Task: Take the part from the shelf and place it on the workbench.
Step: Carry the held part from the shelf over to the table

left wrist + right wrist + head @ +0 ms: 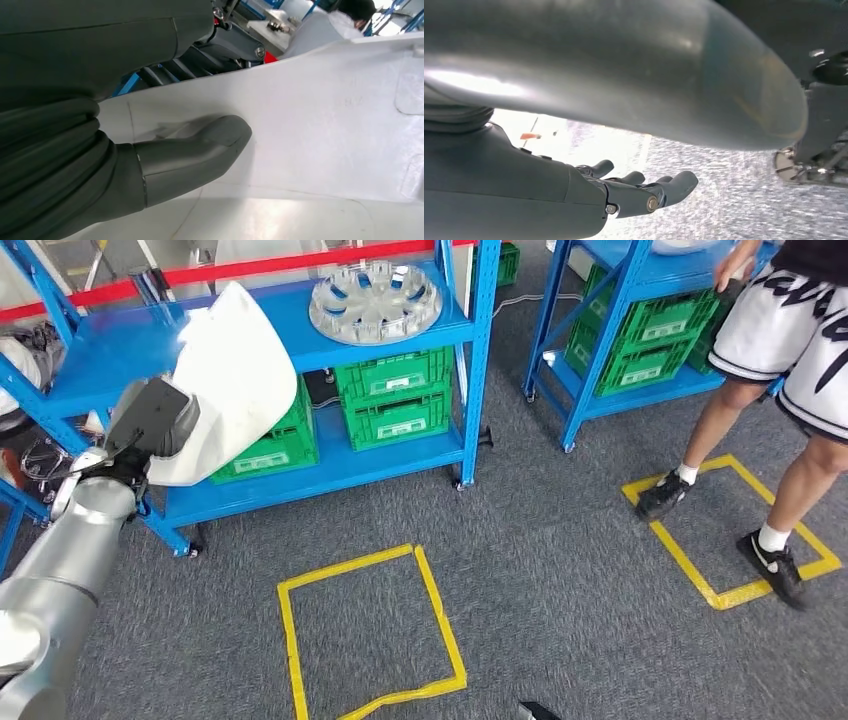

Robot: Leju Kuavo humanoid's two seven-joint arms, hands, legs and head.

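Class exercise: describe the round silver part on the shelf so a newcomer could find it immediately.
Start at the nearer blue shelf. On its top level, right end, lies the silver wheel cover, flat, above the green crates. It is the only round, spoked thing there; the white panel in the left hand is large and plain.

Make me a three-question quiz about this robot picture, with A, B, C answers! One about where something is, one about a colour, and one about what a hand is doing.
1. Where is the silver wheel cover?
A. on the floor
B. on the top shelf
C. inside a crate

2. What colour are the crates?
A. green
B. red
C. yellow

3. What is the left hand doing?
A. hanging open
B. holding the white part
C. touching the floor

Answers: 1 B, it lies flat on the blue top shelf. 2 A, every crate is green. 3 B, the left wrist view shows its thumb pressed on the white part.
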